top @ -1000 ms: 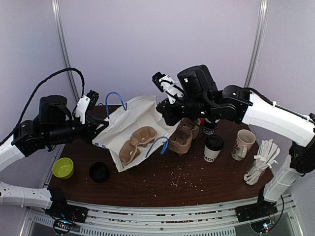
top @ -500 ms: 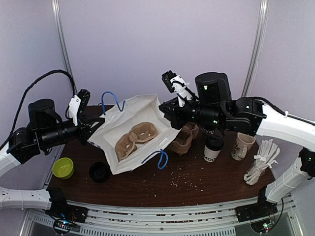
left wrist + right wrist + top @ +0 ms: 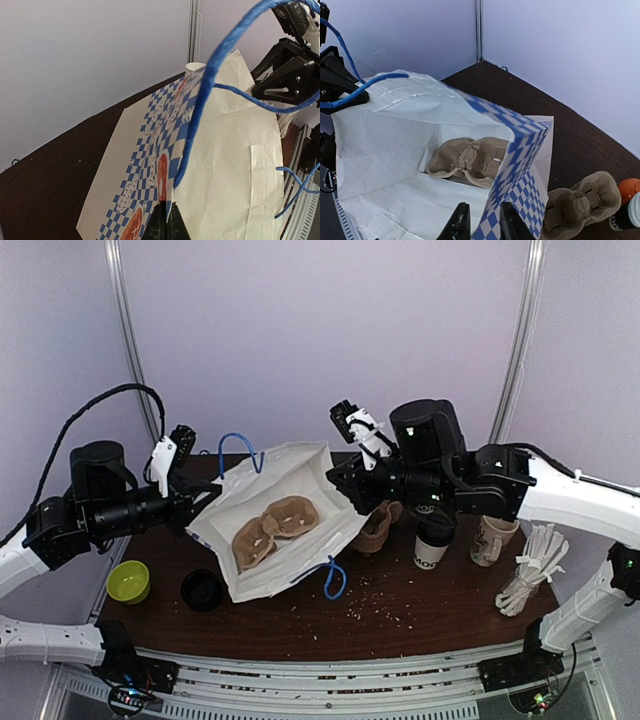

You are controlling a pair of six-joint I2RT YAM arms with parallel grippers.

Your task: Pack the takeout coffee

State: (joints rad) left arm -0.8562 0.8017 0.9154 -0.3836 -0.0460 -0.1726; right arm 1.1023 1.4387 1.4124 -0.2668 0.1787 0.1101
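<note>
The coffee (image 3: 433, 540) stands upright on the bench (image 3: 400, 610), outside the bag (image 3: 290, 475) and just right of it, under the right arm. It is near the right fingers (image 3: 484, 225) and well apart from the left fingers (image 3: 167, 227), with the whole bag between. A mug (image 3: 492, 535) stands just right of it and a stack of pulp carriers (image 3: 378, 528) just left.

The left fingers are pressed together on the bag's left rim, by the foot of a blue cord handle (image 3: 200, 105). The right fingers stand narrowly apart with the bag's checkered right rim between them; whether they pinch it cannot be told. The bag lies tilted with its mouth open, and one carrier (image 3: 470, 157) lies inside.

The cup's white lower part bears dark lettering, too small to read. The bag's outside shows blue-and-white checks, red roundels and small blue print, not legible. The mug's dark print cannot be read either.
</note>
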